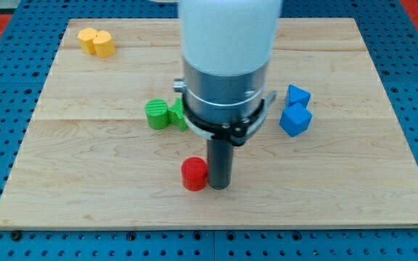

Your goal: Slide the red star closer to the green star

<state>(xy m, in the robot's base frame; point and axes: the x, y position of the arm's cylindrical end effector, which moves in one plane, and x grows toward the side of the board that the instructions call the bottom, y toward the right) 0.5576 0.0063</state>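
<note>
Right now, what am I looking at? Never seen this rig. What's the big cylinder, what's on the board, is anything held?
The big white and grey cylinder is the end of a robot arm. It has no gripper, only a dark rod; my tip slides on the wooden board and pushes blocks, so nothing is held. There is one camera view, from a fixed camera. My tip sits just to the view's right of the red block. Above it lie two green blocks, one partly hidden. Two blue blocks sit at the view's right, two yellow blocks at top left.
</note>
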